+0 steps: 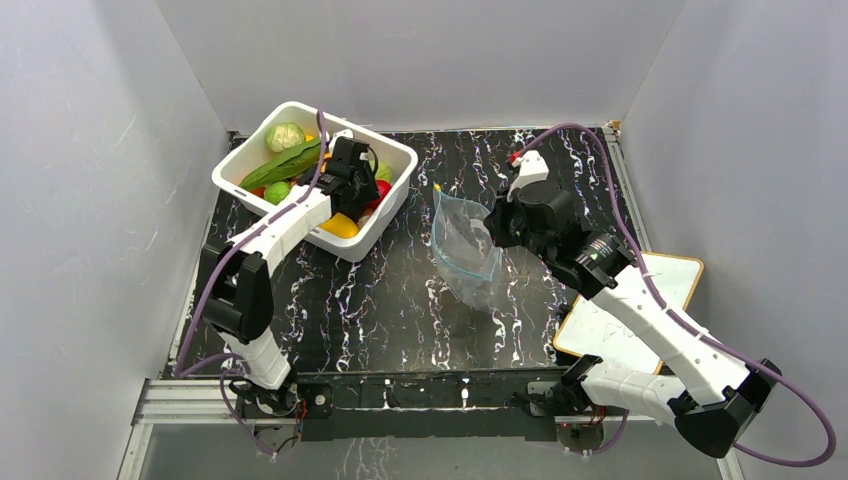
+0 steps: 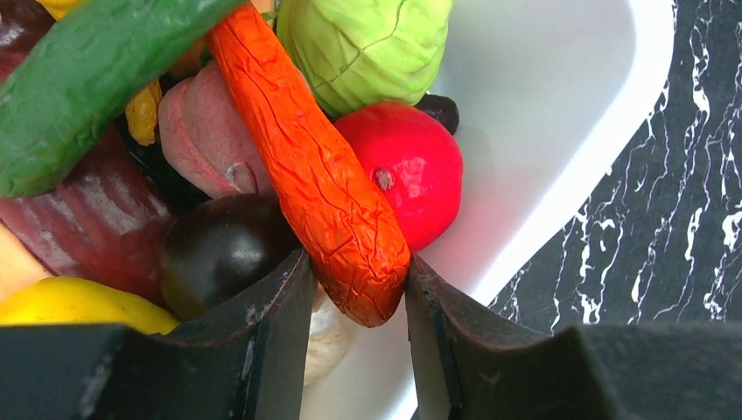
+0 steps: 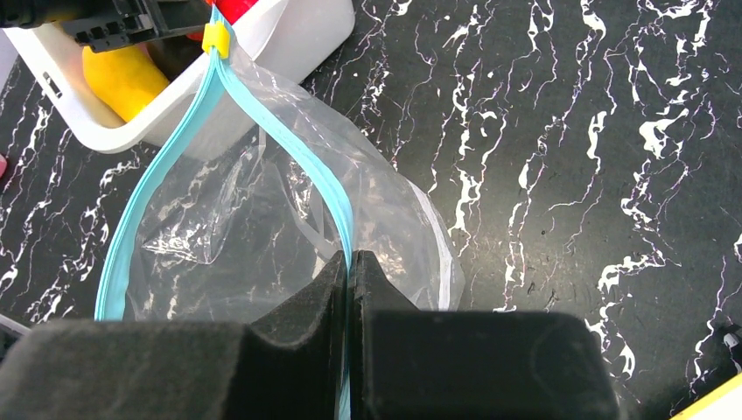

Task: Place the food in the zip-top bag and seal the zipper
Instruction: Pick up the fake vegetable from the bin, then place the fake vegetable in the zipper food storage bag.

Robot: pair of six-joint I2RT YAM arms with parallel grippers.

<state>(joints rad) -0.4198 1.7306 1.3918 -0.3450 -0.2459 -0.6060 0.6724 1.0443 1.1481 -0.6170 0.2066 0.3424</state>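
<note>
Clear plastic of the bag (image 1: 462, 255) empty so far, hanging near the middle of the table (image 1: 400, 300) with its mouth spread wide. On the light-blue zipper (image 3: 324, 188), right gripper (image 3: 349, 271) pressed together, pinching one lip of that mouth; yellow slider (image 3: 215, 39) parked at the far end, so nothing sealed. All the food in sight lying in the white tub (image 1: 395, 155) at the back left. Down in that tub, left gripper (image 2: 357, 289) clamped on the tip of the orange carrot (image 2: 306, 157), as far as the wrist view shows. Judged very early: first piece gripped, not yet lifted; every transfer and the zip left to do. Crowding the carrot: cabbage (image 2: 367, 44), red fruit (image 2: 411, 166), dark purple piece (image 2: 219, 249), and a long green cucumber (image 2: 79, 79) crossing its upper end, likely to drag along. Off to the right, a white board (image 1: 640, 300) under the right arm, apart from the work.
</note>
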